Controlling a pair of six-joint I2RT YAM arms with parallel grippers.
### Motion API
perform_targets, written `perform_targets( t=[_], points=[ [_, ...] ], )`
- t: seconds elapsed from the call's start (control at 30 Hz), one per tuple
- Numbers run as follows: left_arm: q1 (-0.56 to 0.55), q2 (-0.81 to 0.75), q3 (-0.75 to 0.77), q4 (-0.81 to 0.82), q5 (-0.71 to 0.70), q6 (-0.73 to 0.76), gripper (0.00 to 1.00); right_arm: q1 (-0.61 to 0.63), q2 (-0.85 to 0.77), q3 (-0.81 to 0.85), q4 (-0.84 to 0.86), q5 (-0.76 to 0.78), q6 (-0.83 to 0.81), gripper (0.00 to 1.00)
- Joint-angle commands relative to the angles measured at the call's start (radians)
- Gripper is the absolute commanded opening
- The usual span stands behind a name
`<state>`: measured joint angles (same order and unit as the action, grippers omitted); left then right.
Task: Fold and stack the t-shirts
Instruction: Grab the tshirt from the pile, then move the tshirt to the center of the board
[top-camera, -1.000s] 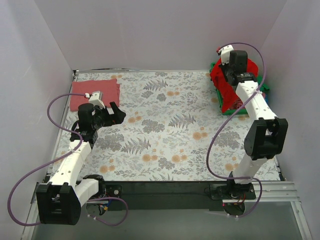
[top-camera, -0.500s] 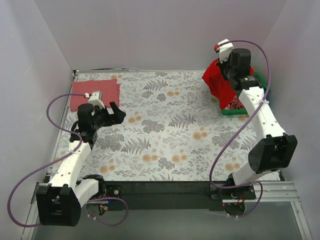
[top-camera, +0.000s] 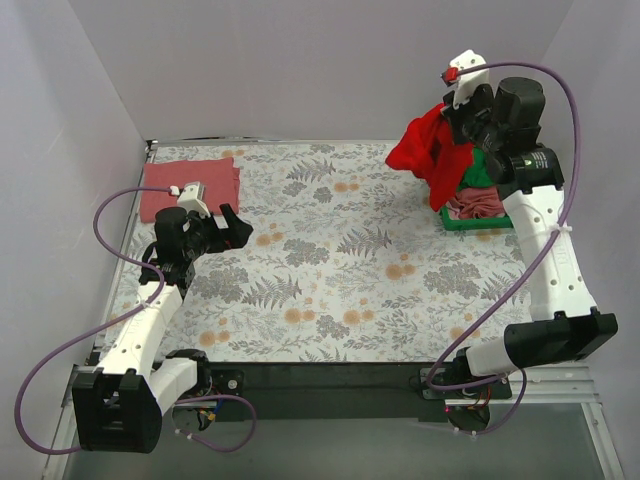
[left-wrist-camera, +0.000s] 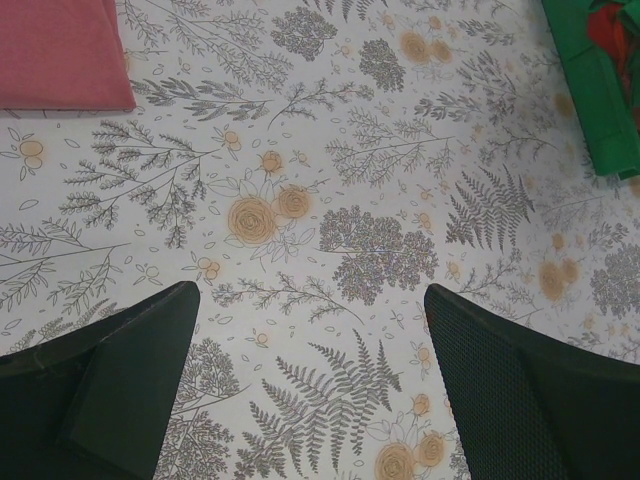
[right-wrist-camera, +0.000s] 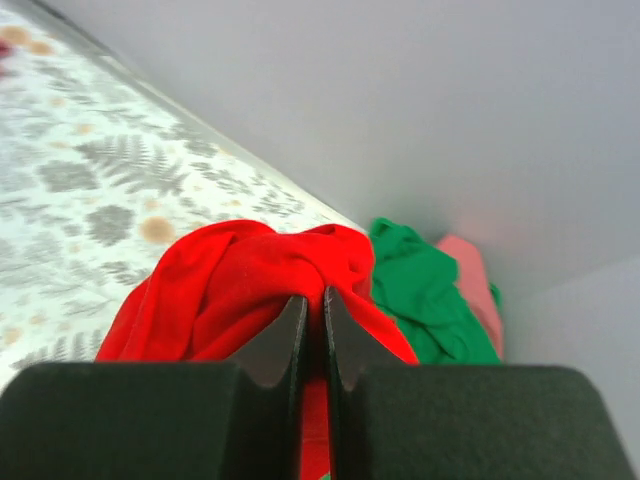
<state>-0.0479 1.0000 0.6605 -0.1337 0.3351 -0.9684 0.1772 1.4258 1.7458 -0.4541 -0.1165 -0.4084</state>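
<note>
The tablecloth (top-camera: 340, 280) is showing grey ferns and orange blossoms on white. At its far left corner a folded t-shirt (top-camera: 190, 185) is showing salmon-pink. At its far right corner a red t-shirt (top-camera: 425, 150) is showing bright beside a green t-shirt (right-wrist-camera: 420, 290), a pink t-shirt (top-camera: 478, 205) and a green bin (top-camera: 470, 224).

Bunched red tee (top-camera: 418, 150) dangles (midair); green tee (top-camera: 482, 172), pink tee (top-camera: 478, 205) heaped; salmon tee (top-camera: 190, 185) folded.

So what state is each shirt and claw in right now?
right claw: shut on the red t-shirt.
red t-shirt: bunched, hanging in the air.
left claw: open, empty.
salmon-pink t-shirt: folded flat.
green t-shirt: crumpled in the bin.
pink t-shirt: crumpled in the bin.
</note>
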Motion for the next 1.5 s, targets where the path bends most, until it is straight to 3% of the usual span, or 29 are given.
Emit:
perform_targets(
  t=[0.0,0.23,0.33,0.47,0.53,0.57,0.63,0.67,0.73,0.77,0.9,1.07,1.17,1.3,1.47],
  points=[
    [-0.003,-0.027,-0.001,0.014,0.021,0.008,0.95,0.005,-0.028,0.086,-0.034,-0.290,0.017,0.01],
    [-0.003,-0.034,-0.009,0.022,0.039,0.002,0.95,0.015,-0.044,0.074,-0.097,-0.609,0.002,0.01],
    [-0.003,-0.044,-0.009,0.020,0.042,0.005,0.95,0.047,-0.065,-0.001,-0.112,-0.679,-0.026,0.01],
    [-0.003,-0.066,-0.015,0.028,0.077,0.002,0.95,0.114,-0.123,-0.229,-0.120,-0.758,-0.079,0.04],
    [-0.003,-0.070,-0.016,0.040,0.131,-0.003,0.95,0.140,-0.140,-0.332,-0.101,-0.756,-0.095,0.13],
    [-0.003,-0.069,-0.016,0.046,0.157,-0.007,0.95,0.159,-0.151,-0.385,-0.075,-0.700,-0.086,0.26],
    [-0.003,-0.061,-0.022,0.075,0.262,-0.013,0.94,0.157,-0.153,-0.501,-0.025,-0.635,-0.055,0.38],
    [-0.003,-0.057,-0.024,0.085,0.297,-0.016,0.94,0.151,-0.148,-0.523,-0.017,-0.559,-0.056,0.54],
    [-0.007,-0.038,-0.029,0.108,0.364,-0.042,0.94,0.122,-0.149,-0.574,0.000,-0.531,-0.060,0.71],
    [-0.012,-0.034,-0.032,0.114,0.410,-0.049,0.94,0.076,-0.149,-0.589,0.009,-0.544,-0.050,0.77],
    [-0.088,0.014,-0.022,0.103,0.455,-0.055,0.93,-0.028,-0.146,-0.681,0.037,-0.639,-0.050,0.80],
    [-0.226,0.101,0.037,-0.006,0.381,-0.036,0.88,-0.045,-0.153,-0.882,0.048,-0.819,-0.167,0.80],
    [-0.364,0.143,0.063,-0.085,0.247,-0.036,0.85,-0.045,-0.177,-0.956,0.066,-0.838,-0.213,0.80],
    [-0.542,0.228,0.086,-0.167,0.035,-0.055,0.81,-0.047,-0.160,-0.960,0.074,-0.845,-0.217,0.80],
    [-0.612,0.296,0.132,-0.162,-0.169,-0.082,0.72,-0.048,-0.122,-0.957,0.075,-0.833,-0.211,0.79]
  ],
)
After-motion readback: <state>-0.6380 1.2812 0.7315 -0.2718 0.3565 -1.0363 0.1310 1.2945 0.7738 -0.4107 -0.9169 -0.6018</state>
